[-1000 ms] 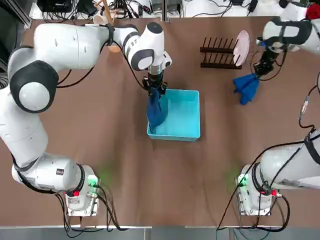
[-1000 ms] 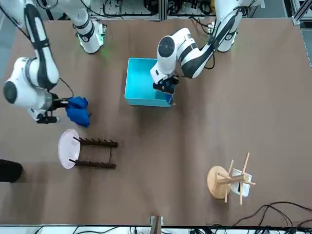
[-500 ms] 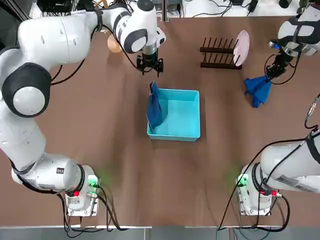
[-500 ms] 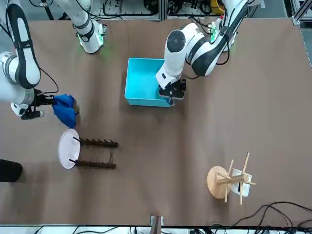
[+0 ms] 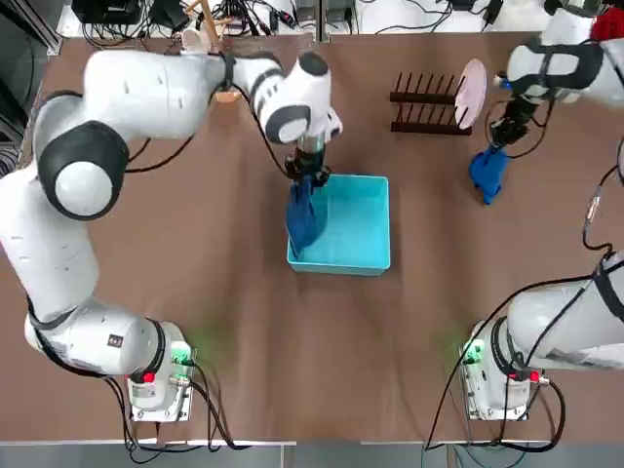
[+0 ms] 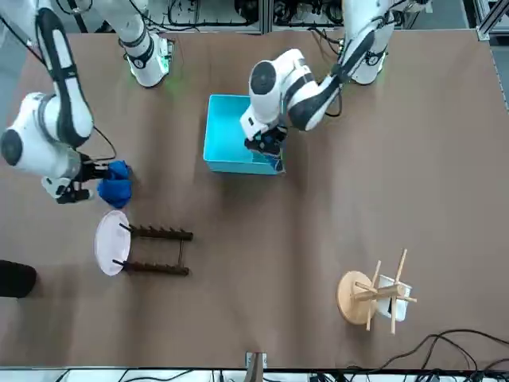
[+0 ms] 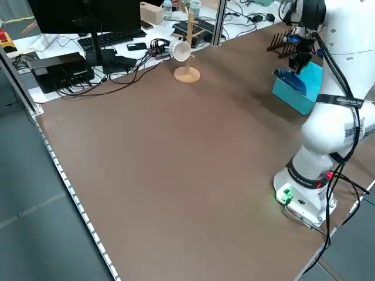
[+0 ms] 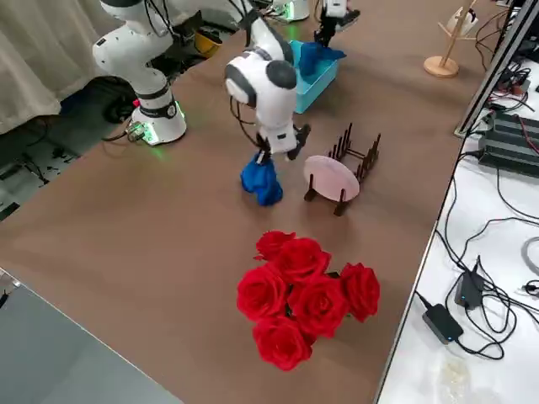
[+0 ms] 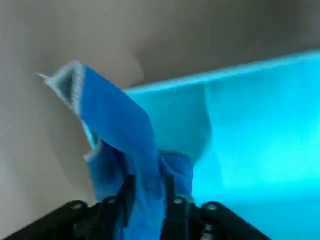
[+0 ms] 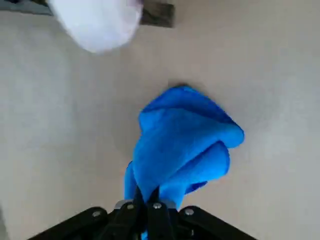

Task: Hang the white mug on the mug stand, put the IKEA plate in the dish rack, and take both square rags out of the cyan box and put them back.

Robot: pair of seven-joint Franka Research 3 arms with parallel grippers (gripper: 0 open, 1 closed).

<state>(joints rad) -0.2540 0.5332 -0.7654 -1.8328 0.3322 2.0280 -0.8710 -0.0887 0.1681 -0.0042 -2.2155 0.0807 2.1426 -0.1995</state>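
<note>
My left gripper point(image 5: 310, 177) is at the far-left corner of the cyan box point(image 5: 356, 232). Its fingers point(image 9: 167, 197) are closing on a dark blue square rag point(image 5: 304, 216) that drapes over the box's left wall point(image 9: 165, 85). My right gripper point(image 5: 497, 154) is shut on the other square rag point(image 5: 487, 177), which hangs bunched low over the table near the dish rack point(image 5: 424, 102); the right wrist view shows this rag point(image 10: 182, 142) pinched. The IKEA plate point(image 5: 473, 90) stands on edge in the rack's right end. The white mug point(image 6: 397, 297) hangs on the mug stand point(image 6: 355, 298).
A bunch of red roses point(image 8: 303, 299) lies on the table nearer the camera than the dish rack point(image 8: 349, 164) in the right side view. Cables and equipment point(image 5: 166, 15) line the far edge. Both arm bases point(image 5: 156, 375) stand at the near edge.
My left gripper had lifted off open toward the far edge, then came back down and is now closing on the draped rag. My right gripper swung right, then back left with its rag.
</note>
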